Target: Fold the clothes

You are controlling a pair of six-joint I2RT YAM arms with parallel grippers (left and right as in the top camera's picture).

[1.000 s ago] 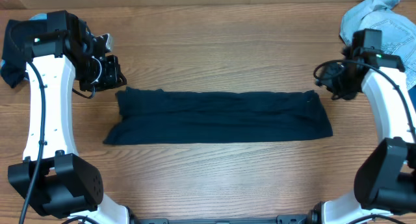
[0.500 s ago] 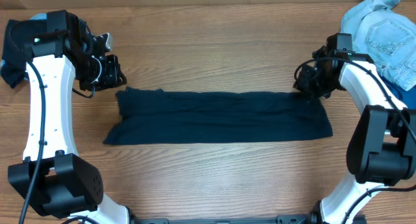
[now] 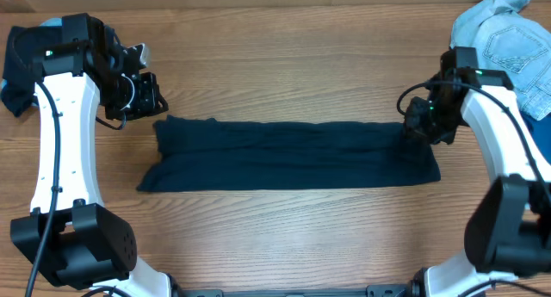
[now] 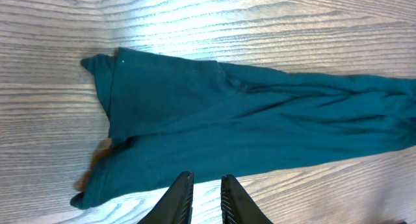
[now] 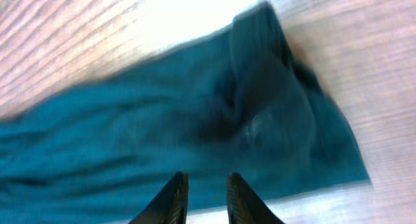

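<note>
Jaws on both sides stand barely apart with nothing between them: my left gripper (image 4: 206,185) hangs clear of the cloth, and my right gripper (image 5: 201,185) is low over the fabric, though that view is blurred. Only the overhead view shows both ends at once, plus a pale denim piece (image 3: 508,39) beyond my right arm. The shirt (image 3: 288,155) lies as a flat folded band, its long axis running from jaw to jaw, left end just ahead of my left fingertips, right end under the right ones.
</note>
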